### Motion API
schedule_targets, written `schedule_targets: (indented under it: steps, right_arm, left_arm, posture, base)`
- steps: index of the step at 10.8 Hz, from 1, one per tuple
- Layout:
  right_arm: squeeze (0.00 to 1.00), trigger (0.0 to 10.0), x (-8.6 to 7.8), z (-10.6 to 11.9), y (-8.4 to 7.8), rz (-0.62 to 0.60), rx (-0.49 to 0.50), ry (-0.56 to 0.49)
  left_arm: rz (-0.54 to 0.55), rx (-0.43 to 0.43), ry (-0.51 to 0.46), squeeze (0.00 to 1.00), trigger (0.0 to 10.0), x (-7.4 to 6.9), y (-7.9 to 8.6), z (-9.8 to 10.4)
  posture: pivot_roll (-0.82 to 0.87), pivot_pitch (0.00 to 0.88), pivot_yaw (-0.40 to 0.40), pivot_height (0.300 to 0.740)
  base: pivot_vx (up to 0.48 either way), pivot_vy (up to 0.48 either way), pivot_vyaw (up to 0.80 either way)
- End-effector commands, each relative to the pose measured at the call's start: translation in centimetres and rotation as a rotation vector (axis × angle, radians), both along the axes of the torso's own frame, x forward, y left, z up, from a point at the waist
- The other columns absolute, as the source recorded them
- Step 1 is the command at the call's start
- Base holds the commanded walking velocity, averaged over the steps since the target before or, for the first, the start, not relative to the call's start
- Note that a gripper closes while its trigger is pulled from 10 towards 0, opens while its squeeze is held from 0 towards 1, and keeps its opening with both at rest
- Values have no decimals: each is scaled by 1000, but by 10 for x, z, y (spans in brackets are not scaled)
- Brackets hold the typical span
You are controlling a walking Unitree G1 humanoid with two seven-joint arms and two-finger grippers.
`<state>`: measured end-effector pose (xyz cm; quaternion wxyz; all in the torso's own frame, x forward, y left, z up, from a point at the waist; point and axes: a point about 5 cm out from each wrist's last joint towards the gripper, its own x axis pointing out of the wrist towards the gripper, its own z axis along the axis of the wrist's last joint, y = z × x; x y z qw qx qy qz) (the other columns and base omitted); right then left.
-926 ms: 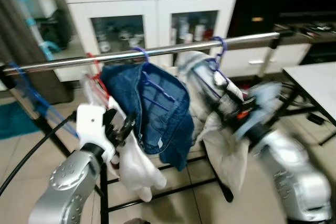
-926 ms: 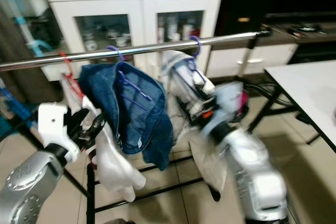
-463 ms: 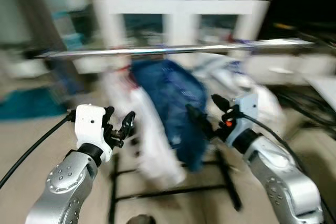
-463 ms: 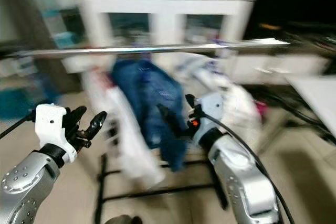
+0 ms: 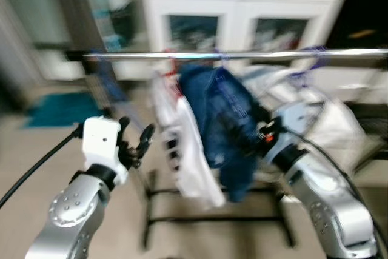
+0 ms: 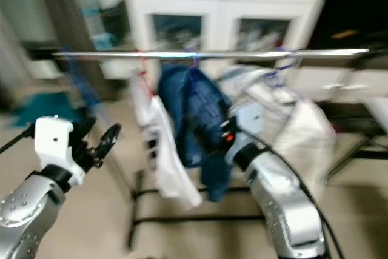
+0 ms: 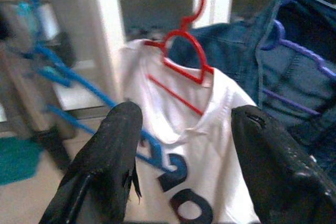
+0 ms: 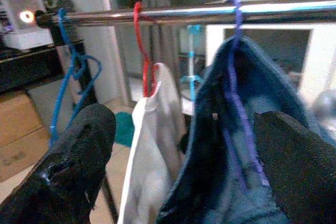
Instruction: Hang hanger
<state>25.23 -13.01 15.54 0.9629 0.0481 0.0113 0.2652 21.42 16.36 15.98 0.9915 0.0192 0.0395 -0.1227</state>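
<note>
A red plastic hanger [image 7: 184, 51] with a thin curved hook hangs on the shiny metal rail [image 5: 242, 56] of a black-framed clothes rack [image 5: 212, 219], toward the rail's left end, and carries a white T-shirt [image 7: 205, 145] with dark print. Beside it, to the right, a purple plastic hanger [image 8: 236, 77] holds a dark blue denim garment [image 5: 224, 119] that touches the T-shirt. Farther right along the rail a second purple hanger [image 5: 303, 68] carries a pale whitish garment [image 5: 327, 119], much blurred. At the rail's left end a blue plastic hanger [image 8: 71, 72] hangs bare. That makes four hangers on the rail: one red, two purple, one blue; three of them bear clothes.

The left gripper [image 5: 134, 144] is raised in front of the rack's left part, its two black fingers [image 7: 113, 156] spread wide and holding nothing; through its wrist camera the red hanger and T-shirt lie between them, at a distance. The right gripper [image 6: 212, 141] is up against the front of the denim garment, its fingers [image 8: 79, 145] also parted wide with nothing between them.

Behind the rack stands a white cabinet with two glass doors [image 5: 236, 28], small items blurred on its top. A teal rug [image 5: 57, 107] lies on the pale tiled floor [image 5: 36, 144] to the left. A black cable [image 5: 36, 168] runs from the left wrist.
</note>
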Motion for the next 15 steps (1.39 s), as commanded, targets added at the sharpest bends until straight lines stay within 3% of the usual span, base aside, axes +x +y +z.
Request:
schedule_targets:
  steps: [1,4,9,15]
  right_arm:
    - [1000,10000,2,3,5,0,15,-3]
    - [1000,10000,8,-7,4,-39,13,53]
    - [1000,10000,21,2,-8,-218,20,2]
    - [1000,10000,24,8,0,-147,26,-5]
  left_arm:
    - [33,16,4,0,10000,1,4,-1]
    - [40,24,-1,0,10000,1,3,0]
    - [-22,-1,-8,0,10000,14,1,-3]
    - [-88,37,0,0,10000,13,-4,-8]
  posture:
    - [-54,0,42,740]
    - [-32,0,25,740]
    - [-47,0,26,740]
    - [-40,0,16,740]
  base:
    - [0,0,800]
    - [0,0,800]
    - [236,0,0]
    - [209,0,-170]
